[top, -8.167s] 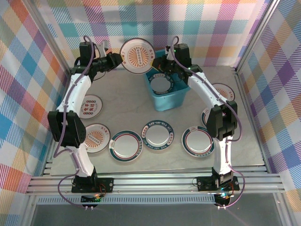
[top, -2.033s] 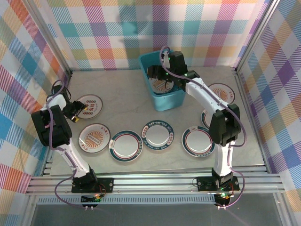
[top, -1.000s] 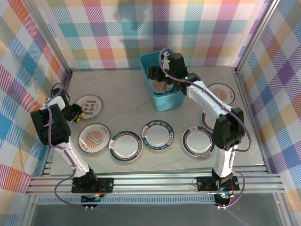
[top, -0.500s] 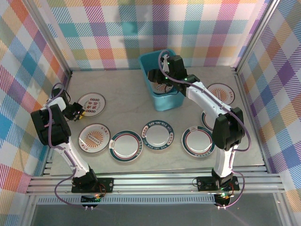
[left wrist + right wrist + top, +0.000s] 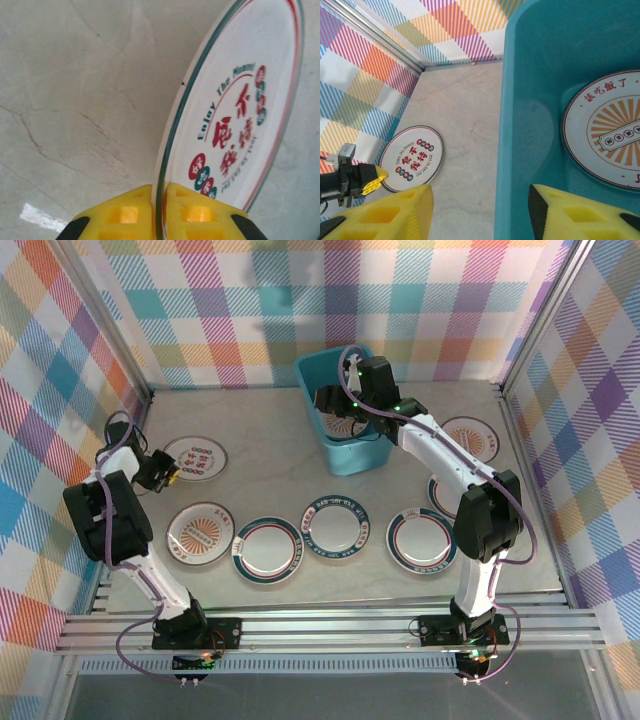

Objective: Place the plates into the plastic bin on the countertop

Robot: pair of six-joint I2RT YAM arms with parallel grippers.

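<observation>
A pale marbled bench [image 5: 260,440] is sitting inside plaid walls [image 5: 200,300], seen from above, with two arms reaching over it.

At the left side, the left gripper [image 5: 170,474] is pinching the left rim of the lettered plate [image 5: 198,457], a white plate printed with red and teal characters. The left wrist view is looking along that plate [image 5: 235,100]. There the yellow fingers [image 5: 125,212] are closing tight on the rim, one on each face. The plate is tilting off the bench.

The teal bin [image 5: 360,455] is standing at the far middle of the bench. The right gripper [image 5: 332,405] is hovering over the bin's left wall, its jaws standing well apart and holding nothing. In the right wrist view, one yellow finger [image 5: 385,210] is hanging over the bench outside the bin. The other is hanging over the bin's inside. A binned plate [image 5: 610,130] with an orange sunburst centre is lying flat on the bin's floor.

More plates are lying flat on the bench. A white plate [image 5: 201,533] with an orange sunburst centre is sitting just near of the lettered plate. To its right, a row is running along the near side:
- a teal-rimmed plate [image 5: 267,549]
- a dark-rimmed plate [image 5: 338,524]
- another teal-rimmed plate [image 5: 421,539]

At the right side, a far plate [image 5: 470,433] is lying beside the right arm [image 5: 440,455]. Near of it, a hidden plate [image 5: 436,490] is peeking out from under that arm.
</observation>
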